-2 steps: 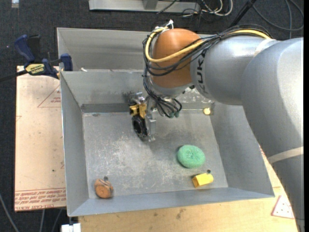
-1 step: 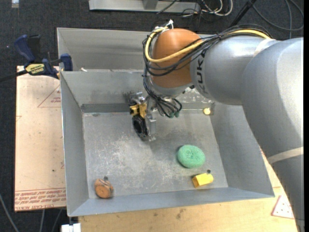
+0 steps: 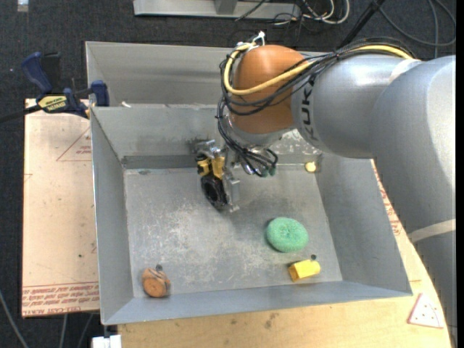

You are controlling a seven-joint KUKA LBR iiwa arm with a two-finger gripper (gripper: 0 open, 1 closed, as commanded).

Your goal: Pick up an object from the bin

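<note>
Zero picks visibly done: tool (image 3: 219, 185) low in bin (image 3: 109, 194), apart or together cannot tell; green disc (image 3: 286, 234), yellow block (image 3: 304, 269) lie loose.

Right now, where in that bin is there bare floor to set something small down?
The widest bare patch is the left floor, between the left wall, the brown round lump and the jaws. The near middle, between that lump and the green round pad, is also free. Tightest around the pad and yellow block.
</note>
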